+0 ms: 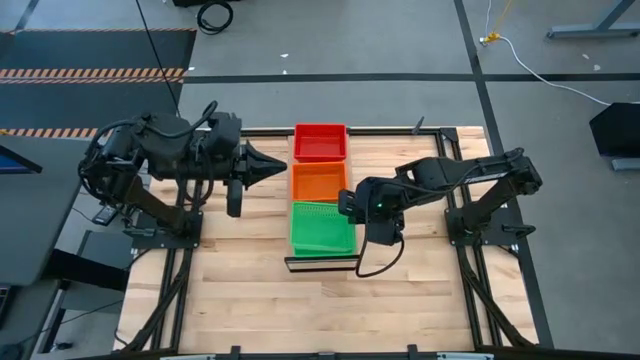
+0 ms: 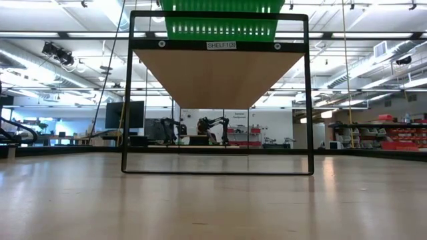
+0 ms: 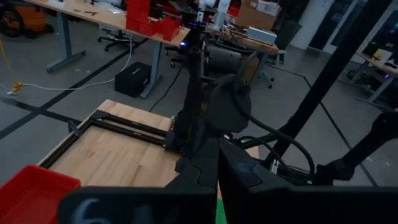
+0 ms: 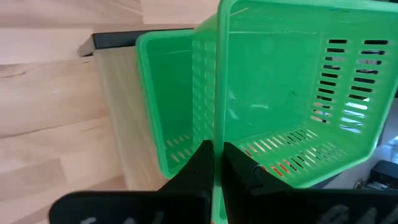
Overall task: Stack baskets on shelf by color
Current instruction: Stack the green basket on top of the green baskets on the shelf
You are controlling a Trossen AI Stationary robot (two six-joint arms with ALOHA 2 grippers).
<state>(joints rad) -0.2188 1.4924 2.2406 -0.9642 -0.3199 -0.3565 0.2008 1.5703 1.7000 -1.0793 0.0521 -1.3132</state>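
On the shelf (image 1: 320, 263) a red basket (image 1: 320, 142) stands at the far end, an orange basket (image 1: 318, 182) in the middle and green baskets (image 1: 322, 230) at the near end. In the right wrist view one green basket (image 4: 298, 93) is tilted over another green basket (image 4: 168, 106) that rests on the shelf board (image 4: 118, 112). My right gripper (image 1: 350, 205) is shut on the tilted basket. My left gripper (image 1: 272, 165) is shut and hovers left of the orange and red baskets, holding nothing. The low view shows only a green basket (image 2: 220, 20) on top of the shelf (image 2: 217, 73). My right gripper pinches the tilted green basket's side wall at its rim (image 4: 216, 134), one finger inside the basket and one outside. The fingers come steeply down from the table's right side. The basket sits tilted over the lower green basket; I cannot tell whether the two touch.
The slatted wooden tabletop (image 1: 250, 300) lies bare near and left of the shelf. A black metal frame (image 1: 470, 290) runs along the table's sides. The right arm (image 3: 217, 106) shows across the left wrist view, with the red basket (image 3: 31, 193) at that view's edge.
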